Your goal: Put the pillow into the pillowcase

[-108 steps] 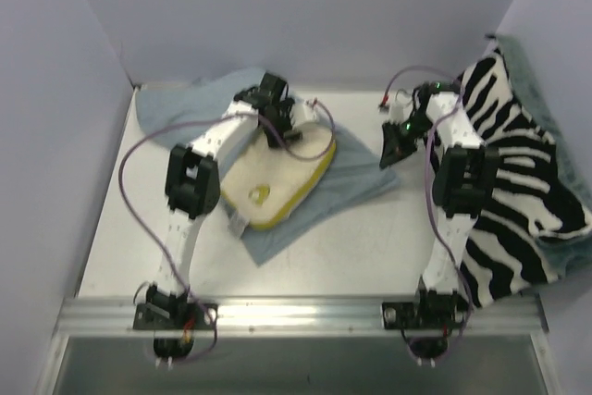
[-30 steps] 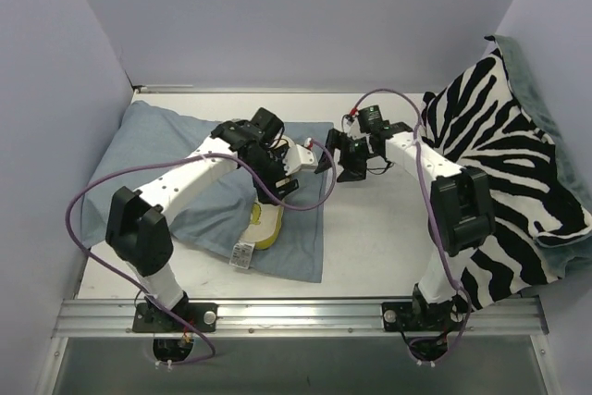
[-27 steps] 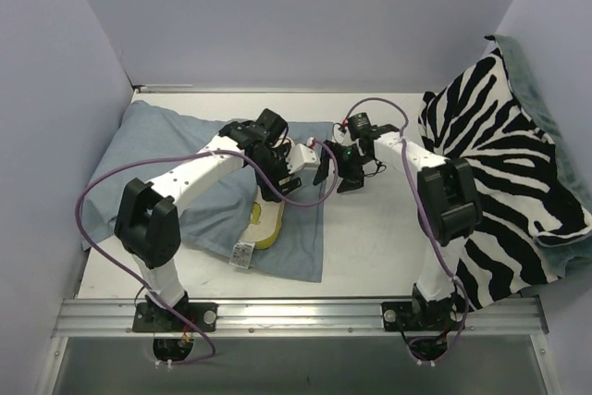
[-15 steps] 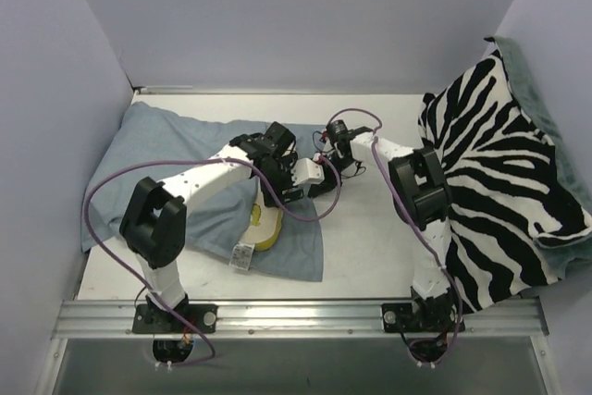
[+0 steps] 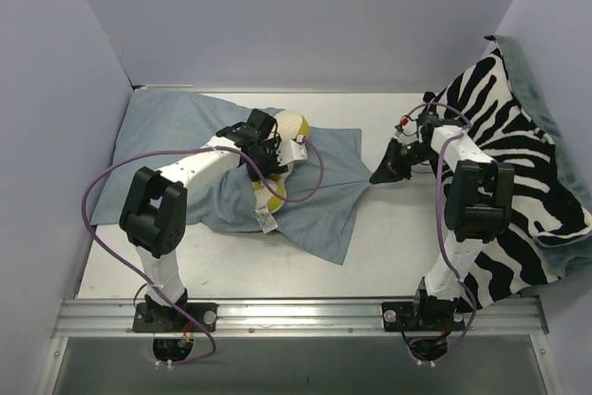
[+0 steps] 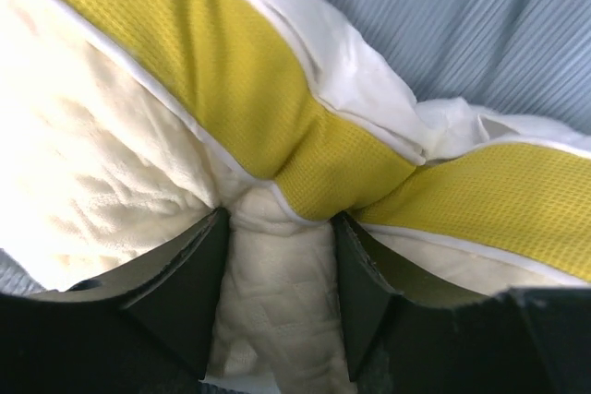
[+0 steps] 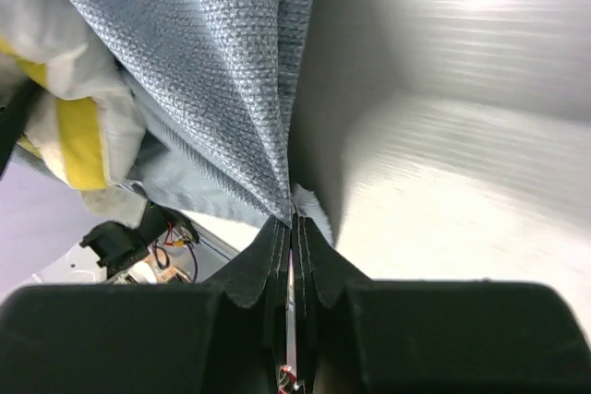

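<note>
We judge this the stuffing step: our left gripper (image 6: 279, 228) clamps a bunched fold of the pillow (image 6: 111, 182) between part-open jaws, our right gripper (image 7: 294, 228) pinches the pillowcase (image 7: 231, 71) edge at its tips, so next we should stretch the opening and push inward.

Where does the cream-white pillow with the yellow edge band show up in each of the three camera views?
Top external: cream-white pillow with yellow edge band, left of centre.
Left wrist: it fills most of the frame, a fold between the fingers of the left gripper at the bottom.
Right wrist: a yellow-and-white piece at the left edge.
Shared landmark: the limp blue-grey fabric pillowcase, bordering the pillow in all three.
</note>
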### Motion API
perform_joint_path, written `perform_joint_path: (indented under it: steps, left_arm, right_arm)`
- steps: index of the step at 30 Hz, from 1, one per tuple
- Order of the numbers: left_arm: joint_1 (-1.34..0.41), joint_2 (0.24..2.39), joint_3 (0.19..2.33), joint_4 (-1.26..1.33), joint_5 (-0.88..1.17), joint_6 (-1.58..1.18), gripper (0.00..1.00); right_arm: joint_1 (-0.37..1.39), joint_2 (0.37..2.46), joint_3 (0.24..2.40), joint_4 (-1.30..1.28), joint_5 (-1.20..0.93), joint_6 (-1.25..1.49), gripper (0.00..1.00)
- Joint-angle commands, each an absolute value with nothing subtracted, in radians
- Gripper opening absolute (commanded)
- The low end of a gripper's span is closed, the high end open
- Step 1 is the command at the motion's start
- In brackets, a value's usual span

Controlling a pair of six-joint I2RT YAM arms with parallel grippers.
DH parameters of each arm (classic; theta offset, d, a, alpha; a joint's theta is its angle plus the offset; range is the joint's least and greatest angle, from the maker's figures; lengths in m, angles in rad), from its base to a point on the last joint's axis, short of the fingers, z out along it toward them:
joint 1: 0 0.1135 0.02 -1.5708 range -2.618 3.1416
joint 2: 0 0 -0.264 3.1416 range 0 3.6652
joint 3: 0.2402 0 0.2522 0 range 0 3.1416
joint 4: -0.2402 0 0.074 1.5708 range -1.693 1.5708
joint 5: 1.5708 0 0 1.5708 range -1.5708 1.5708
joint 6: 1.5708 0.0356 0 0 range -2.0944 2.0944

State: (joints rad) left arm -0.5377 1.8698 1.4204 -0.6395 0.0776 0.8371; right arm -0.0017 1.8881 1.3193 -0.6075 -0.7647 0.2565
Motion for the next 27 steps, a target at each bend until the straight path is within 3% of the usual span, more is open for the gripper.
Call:
perform_joint_path:
  steps: [1,4,7,9,10,11,17,20,22,27]
  left_arm:
    - [-0.425,1.891,1.403,-0.795,-0.244,0.923,0.56]
    - [-0.448,1.933,1.471,-0.801,-0.209,0.885,0.61]
    - [-0.503,1.963,1.558,-0.856,-0.05,0.845,0.72]
    - [-0.537,1.977,1.617,-0.883,0.038,0.815,0.75]
    - [-0.555,1.988,1.685,-0.925,0.099,0.789,0.77]
    - [-0.561,1.991,1.718,-0.945,0.203,0.773,0.77]
    - [-0.523,1.983,1.954,-1.019,0.474,0.623,0.82]
    - [-0.531,2.006,2.006,-0.92,0.31,0.49,0.86]
    - [-0.531,2.066,2.043,-0.904,0.156,0.447,0.87]
    - [-0.509,2.201,2.147,-0.913,-0.095,0.368,0.88]
  right_arm:
    - [-0.17,1.853,1.403,-0.916,-0.565,0.039,0.0]
    - [-0.137,1.891,1.462,-0.916,-0.598,0.041,0.0]
    - [-0.034,1.954,1.54,-0.907,-0.695,0.071,0.0]
    - [0.03,1.971,1.56,-0.884,-0.718,0.106,0.19]
    - [0.038,1.982,1.559,-0.874,-0.718,0.115,0.43]
    - [0.041,1.986,1.548,-0.842,-0.707,0.153,0.5]
    - [0.02,2.064,1.636,-0.776,-0.667,0.207,0.61]
    - [0.063,2.14,1.735,-0.756,-0.713,0.261,0.7]
    - [0.11,2.18,1.762,-0.72,-0.736,0.3,0.82]
    - [0.19,2.241,1.729,-0.537,-0.753,0.446,0.92]
